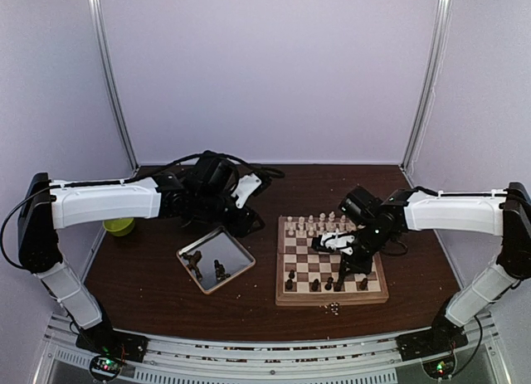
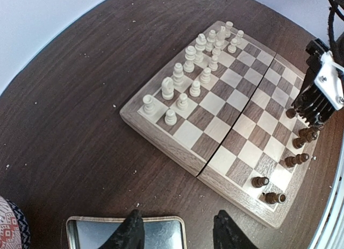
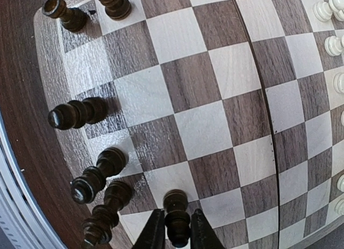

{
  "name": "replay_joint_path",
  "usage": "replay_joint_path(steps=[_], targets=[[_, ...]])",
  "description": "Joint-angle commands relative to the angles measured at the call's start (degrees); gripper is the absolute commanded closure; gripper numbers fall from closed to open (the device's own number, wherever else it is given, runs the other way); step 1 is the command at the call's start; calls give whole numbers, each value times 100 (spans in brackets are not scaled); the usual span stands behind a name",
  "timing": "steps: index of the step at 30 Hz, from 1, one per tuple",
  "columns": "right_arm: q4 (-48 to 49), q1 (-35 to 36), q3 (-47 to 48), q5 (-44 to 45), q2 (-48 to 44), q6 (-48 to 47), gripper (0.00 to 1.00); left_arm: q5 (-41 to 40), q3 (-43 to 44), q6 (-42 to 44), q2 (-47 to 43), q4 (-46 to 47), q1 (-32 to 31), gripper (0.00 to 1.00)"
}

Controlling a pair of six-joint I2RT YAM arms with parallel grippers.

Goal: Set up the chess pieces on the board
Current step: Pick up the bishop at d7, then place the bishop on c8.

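Since the dark set belongs along the near edge of the board [image 1: 332, 299], the right gripper [image 3: 177, 212] is brought low over that side. A dark piece [image 3: 176, 225] is held between its fingers, which are drawn narrow against either flank of it. The piece is taken by its upper body, and it is judged that this leaves the base free to be seated flat on a square. Whether it is being set down or lifted cannot be told. It is placed 1 row in from the board's near rim, as far as can be judged, beside a few other dark pieces [image 3: 72, 114] stood along that rim.

At the far side of the board, 2 rows seem to be filled with cream pieces [image 2: 193, 71], so that half is judged done. The dark half is judged to be well short of complete.

To the left of the board a silver tray [image 1: 228, 250] is set near it, and a few more dark pieces [image 1: 220, 272] are seen inside. The left gripper [image 2: 176, 222] is held off the board's far left corner, above the tray's far edge. Its fingers are kept moderately apart with nothing between them. That station is judged to keep it out of the right arm's way and within reach of the tray.
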Motion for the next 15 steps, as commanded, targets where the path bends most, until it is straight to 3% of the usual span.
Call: replay_joint_path(steps=[1,7,15], targets=[[-25,-75,81,151,-90,23,86,81,53,-42,55,287,41,53],[-90,-124,-61,172,-393,-79,91,77,96,-26,56,242,41,53],[-419,-124,-374,-503,-656,-460,91,94,139,-22,100,242,41,53]])
